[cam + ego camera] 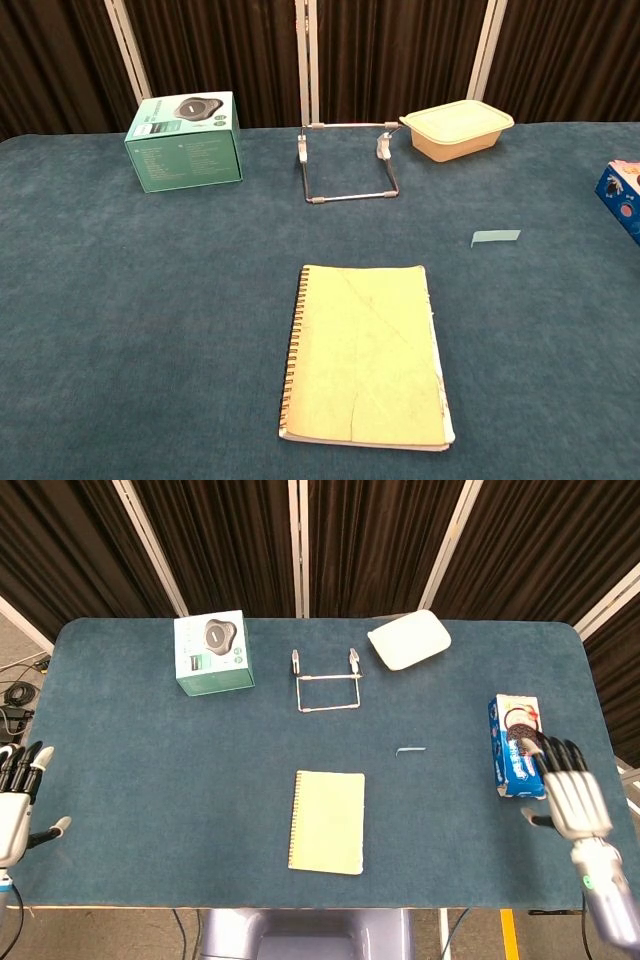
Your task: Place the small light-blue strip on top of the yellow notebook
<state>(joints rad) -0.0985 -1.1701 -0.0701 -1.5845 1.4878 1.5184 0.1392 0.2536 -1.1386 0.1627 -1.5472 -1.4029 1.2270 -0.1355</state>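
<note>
I'm holding my right hand (572,798) open and empty near the table's right edge; strip (410,750) well apart, toward the middle.

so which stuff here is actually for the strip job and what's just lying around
For the job:
light-blue strip, standing on its long edge on the table
yellow notebook, closed, nearer the robot than the strip
right hand, open, closest to the strip

Lying about:
green box
wire stand
white lidded container
blue cookie pack
</note>
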